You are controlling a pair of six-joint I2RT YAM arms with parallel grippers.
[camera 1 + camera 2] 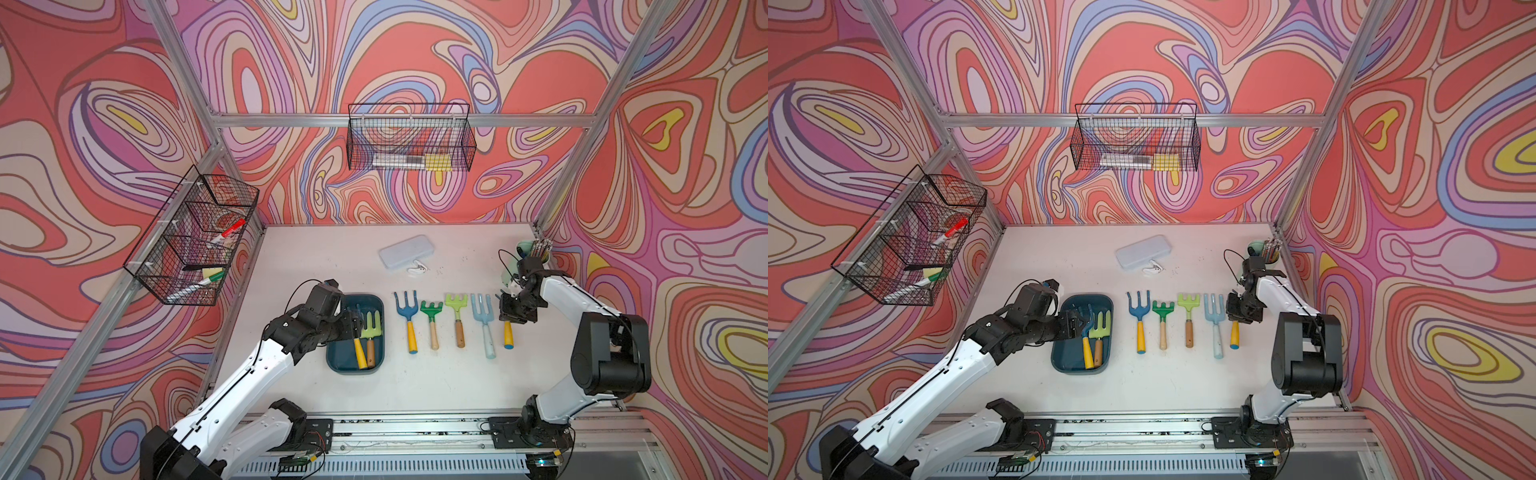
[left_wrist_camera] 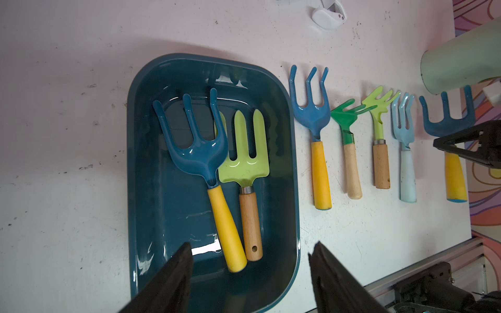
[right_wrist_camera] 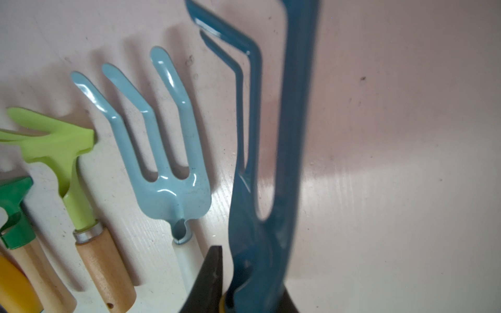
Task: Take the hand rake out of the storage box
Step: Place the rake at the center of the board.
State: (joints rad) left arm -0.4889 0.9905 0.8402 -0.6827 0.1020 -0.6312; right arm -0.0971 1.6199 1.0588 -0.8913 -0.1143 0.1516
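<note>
The dark teal storage box (image 1: pixel 353 371) (image 1: pixel 1067 357) (image 2: pixel 162 216) sits on the table's left side. Two tools lie in it: a blue hand rake with a yellow handle (image 1: pixel 360 353) (image 2: pixel 195 146) and a lime fork with a wooden handle (image 1: pixel 371 328) (image 2: pixel 244 165). My left gripper (image 1: pixel 356 322) (image 1: pixel 1080 322) (image 2: pixel 250 248) hovers open over the box, its fingers either side of the handle ends and touching nothing. My right gripper (image 1: pixel 509 316) (image 1: pixel 1235 316) (image 3: pixel 252 273) is shut on another blue rake with a yellow handle (image 1: pixel 508 334) (image 3: pixel 292 135), turned on edge at the right end of the row.
Four tools lie in a row right of the box: a blue rake (image 1: pixel 406 316), a green rake (image 1: pixel 432 320), a lime rake (image 1: pixel 457 316) and a pale blue fork (image 1: pixel 484 320). Behind them are a pale grey case (image 1: pixel 407 251), a white clip (image 1: pixel 417 271) and a pencil cup (image 1: pixel 536 249). Black wire baskets (image 1: pixel 195 237) hang on the walls.
</note>
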